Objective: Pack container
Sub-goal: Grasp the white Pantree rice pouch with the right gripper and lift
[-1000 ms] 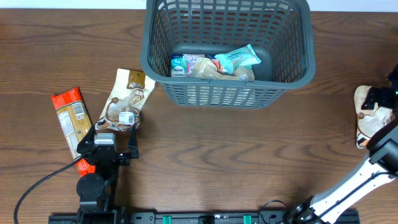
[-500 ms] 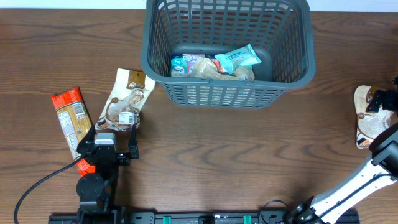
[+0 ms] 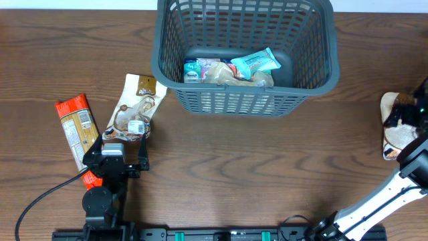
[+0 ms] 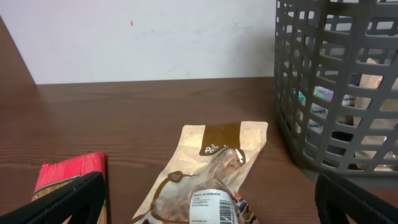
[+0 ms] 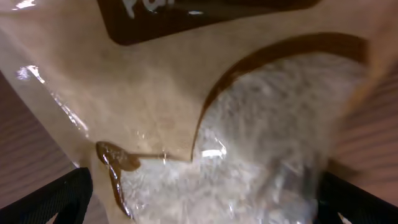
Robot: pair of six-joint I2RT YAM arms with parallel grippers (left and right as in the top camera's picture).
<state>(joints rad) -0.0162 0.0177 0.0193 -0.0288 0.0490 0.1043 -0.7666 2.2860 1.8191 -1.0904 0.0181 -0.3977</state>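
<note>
The container [image 3: 244, 100], a dark grey lattice basket, stands at the back centre and also shows in the left wrist view [image 4: 336, 93]. Inside lie a teal packet [image 3: 257, 62] and other snack packets. My left gripper [image 3: 122, 142] is open, held high above the table, short of a beige dried-mushroom bag [image 3: 137, 104]; in its wrist view the bag [image 4: 214, 168] lies between the fingers of the left gripper [image 4: 211, 211]. At the far right my right gripper [image 3: 406, 119] hangs low over a beige bag [image 3: 394, 137]. That bag [image 5: 205, 124] fills the wrist view between the right gripper's [image 5: 205, 208] open fingers.
A red snack packet [image 3: 75, 124] lies left of the mushroom bag. The basket's wall rises close on the right of the left gripper. A white wall closes the back of the table in the left wrist view.
My right gripper has shifted slightly over the beige bag at the right edge. The left arm and all packets have stayed put.
</note>
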